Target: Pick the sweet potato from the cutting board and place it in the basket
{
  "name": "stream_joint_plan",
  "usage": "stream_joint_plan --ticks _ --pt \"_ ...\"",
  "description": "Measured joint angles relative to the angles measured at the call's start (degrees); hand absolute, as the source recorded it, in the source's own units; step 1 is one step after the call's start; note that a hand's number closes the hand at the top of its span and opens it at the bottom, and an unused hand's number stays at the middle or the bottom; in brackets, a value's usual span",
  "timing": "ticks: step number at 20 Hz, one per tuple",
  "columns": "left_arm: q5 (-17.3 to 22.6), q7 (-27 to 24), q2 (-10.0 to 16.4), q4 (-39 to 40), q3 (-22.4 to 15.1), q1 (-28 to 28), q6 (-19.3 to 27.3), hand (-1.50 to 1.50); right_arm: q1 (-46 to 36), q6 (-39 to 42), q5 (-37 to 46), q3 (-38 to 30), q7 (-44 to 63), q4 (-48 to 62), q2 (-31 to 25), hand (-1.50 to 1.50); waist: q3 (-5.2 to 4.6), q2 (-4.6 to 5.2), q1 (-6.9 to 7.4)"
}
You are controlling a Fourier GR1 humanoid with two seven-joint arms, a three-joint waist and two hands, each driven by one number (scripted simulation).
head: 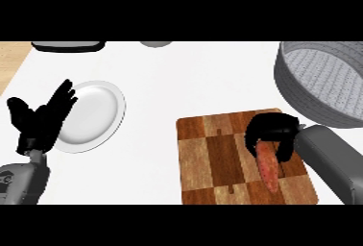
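Note:
An orange-red sweet potato (268, 167) lies lengthwise on the right part of the wooden cutting board (212, 158). My right hand (272, 129) is curled over the potato's far end, fingers and thumb on either side of it. The grey woven basket (322, 81) stands at the right rear, just beyond the board. At the left edge my left hand (42, 117) rests open with fingers up, over the rim of the white plate.
A white plate (92, 115) lies left of centre on the white counter (184, 77). A dark-rimmed dish (67, 46) and a small grey object (156, 43) sit at the far edge. Wooden floor shows at the top left.

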Motion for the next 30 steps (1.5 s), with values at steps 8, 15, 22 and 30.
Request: stream_joint_plan --ticks 8,15,22,30 --pt "0.1 -0.1 1.0 -0.2 2.7 2.9 1.1 0.0 17.4 -7.7 -3.0 -5.1 2.8 -9.6 -9.1 1.5 -0.22 -1.56 -4.3" --pt "0.5 0.1 1.3 -1.5 3.3 4.2 0.7 0.0 38.2 -17.4 -7.3 -9.8 3.8 -23.0 -20.0 1.5 -0.47 -1.54 -4.84" --pt "0.4 0.8 1.1 -3.1 2.8 4.6 0.4 0.0 54.4 -14.1 -22.2 -12.5 -2.3 -34.5 -25.6 1.5 0.01 -0.65 -4.22" --pt "0.5 0.8 1.4 -3.6 3.4 5.1 0.4 0.0 67.8 -11.6 -42.7 -24.9 -4.8 -51.5 -37.0 1.5 0.03 -0.64 -4.65"
